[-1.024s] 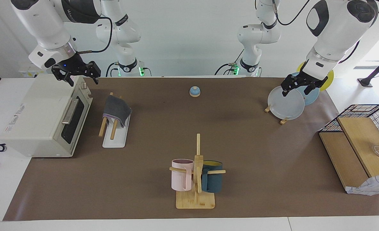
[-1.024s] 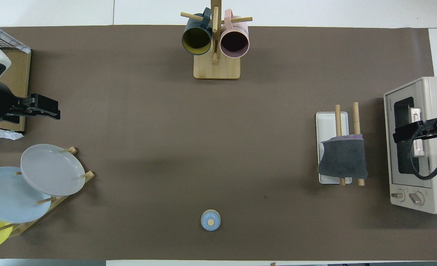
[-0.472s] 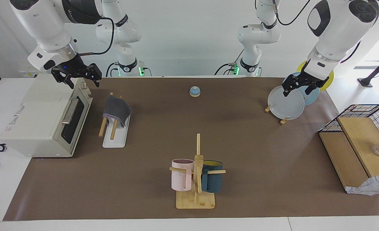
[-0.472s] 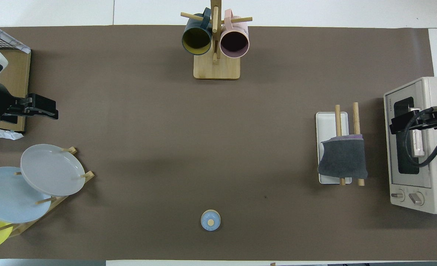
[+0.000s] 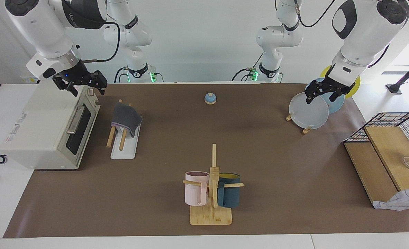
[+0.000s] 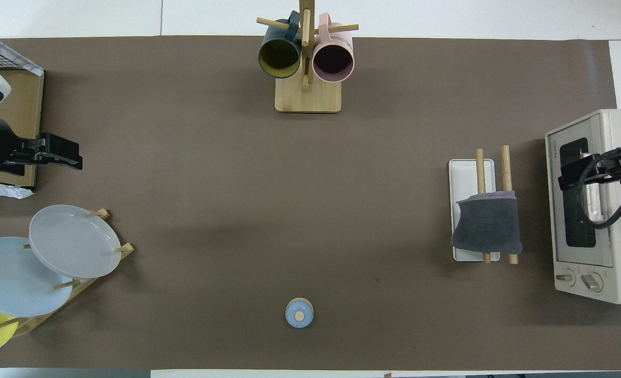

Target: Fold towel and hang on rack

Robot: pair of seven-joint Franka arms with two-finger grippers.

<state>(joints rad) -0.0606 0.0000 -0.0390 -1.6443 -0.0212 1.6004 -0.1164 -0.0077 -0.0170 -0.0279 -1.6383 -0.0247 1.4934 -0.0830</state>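
The towel (image 5: 125, 118) hangs folded over the rack's two wooden rods, dark grey face out, with a thin purple edge showing. It also shows in the overhead view (image 6: 488, 231). The rack (image 5: 123, 151) has a flat white base (image 6: 465, 176) and stands beside the toaster oven at the right arm's end of the table. My right gripper (image 5: 87, 89) is open and empty, raised over the toaster oven, apart from the towel; it also shows in the overhead view (image 6: 570, 177). My left gripper (image 5: 319, 98) is open and empty, raised beside the plate stand.
A white toaster oven (image 5: 48, 128) stands next to the rack. A bamboo stand with pink and teal mugs (image 5: 211, 193) is farthest from the robots. A stand of round plates (image 5: 308, 112), a small blue bell (image 5: 210, 99) and a wire basket on wooden boards (image 5: 391, 152) are also here.
My right gripper has drifted a little over the toaster oven, away from the rack. The towel stays on the rods. The left arm has barely moved.
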